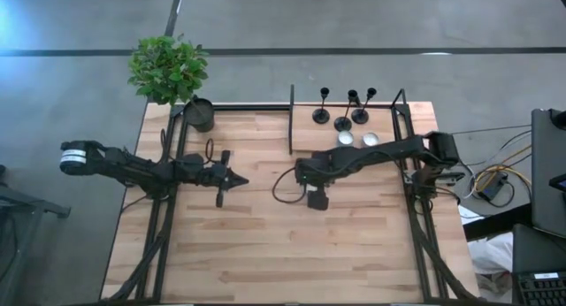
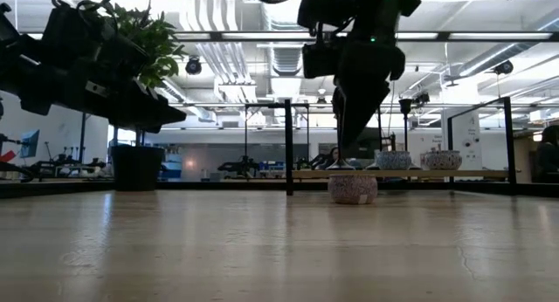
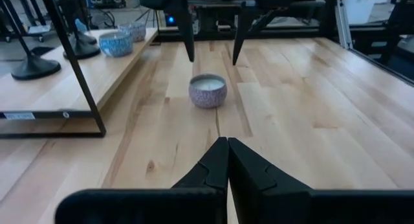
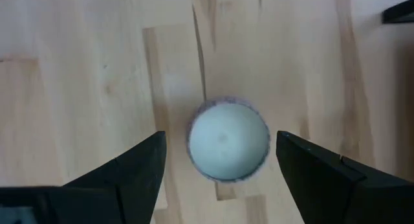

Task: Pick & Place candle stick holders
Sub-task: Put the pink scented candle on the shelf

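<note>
Three black candle stick holders (image 1: 345, 110) stand by their round bases on a raised wooden shelf (image 3: 90, 72) at the table's far right; two bases (image 3: 31, 68) show in the left wrist view. No gripper is near them. My right gripper (image 4: 220, 138) is open and points down over a small patterned candle cup (image 4: 228, 140), which stands on the table's middle (image 3: 207, 90). Its fingers (image 3: 189, 36) stand on either side above the cup without touching it. My left gripper (image 3: 228, 143) is shut and hovers empty left of the cup (image 1: 244, 179).
Two more patterned cups (image 1: 357, 139) sit on the shelf in front of the holders. A black frame post (image 1: 292, 120) bounds the shelf's left side. A dark pot with a green plant (image 1: 198, 113) stands at the far left. Bare tabletop (image 1: 292, 253) lies toward the near edge.
</note>
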Robot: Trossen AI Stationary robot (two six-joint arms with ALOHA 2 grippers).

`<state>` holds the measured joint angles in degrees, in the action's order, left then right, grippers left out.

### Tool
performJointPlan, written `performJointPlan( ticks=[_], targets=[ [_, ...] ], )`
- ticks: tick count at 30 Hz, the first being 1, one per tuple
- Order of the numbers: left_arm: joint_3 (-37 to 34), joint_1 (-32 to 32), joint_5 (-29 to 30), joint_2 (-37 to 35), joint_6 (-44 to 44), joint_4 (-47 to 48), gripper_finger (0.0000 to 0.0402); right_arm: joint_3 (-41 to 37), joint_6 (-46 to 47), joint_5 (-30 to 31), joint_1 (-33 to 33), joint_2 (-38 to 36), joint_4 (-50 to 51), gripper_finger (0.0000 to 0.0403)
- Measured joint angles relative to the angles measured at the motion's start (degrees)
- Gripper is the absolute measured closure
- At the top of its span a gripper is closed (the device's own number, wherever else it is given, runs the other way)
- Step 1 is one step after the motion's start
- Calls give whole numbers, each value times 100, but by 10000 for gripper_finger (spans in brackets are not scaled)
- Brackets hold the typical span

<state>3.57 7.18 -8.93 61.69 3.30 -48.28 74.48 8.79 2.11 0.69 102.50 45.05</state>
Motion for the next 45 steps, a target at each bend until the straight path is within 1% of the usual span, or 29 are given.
performJointPlan(
  ticks=[3, 5, 10, 13, 22, 38, 45],
  targets=[
    [-2, 0, 0, 0, -4, 104, 388, 65, 192, -90, -64, 84, 21, 111],
    [-11, 0, 0, 0, -6, 147, 388, 106, 349, -90, -125, 106, 57, 97],
    [-11, 2, 2, 2, -10, 248, 387, 124, 276, -90, -246, 124, 147, 53],
    [-13, 2, 2, 2, -15, 278, 389, 87, 278, -91, -264, 124, 148, 36],
    [-13, 2, 2, 2, -32, 324, 391, 13, 154, -106, -258, 268, 114, 32],
    [-13, 2, 2, 2, -32, 444, 392, 8, 169, -111, -256, 1050, 84, 32],
    [-13, 2, 2, 2, -32, 473, 392, 19, 177, -365, -249, 1180, 25, 32]
  ],
)
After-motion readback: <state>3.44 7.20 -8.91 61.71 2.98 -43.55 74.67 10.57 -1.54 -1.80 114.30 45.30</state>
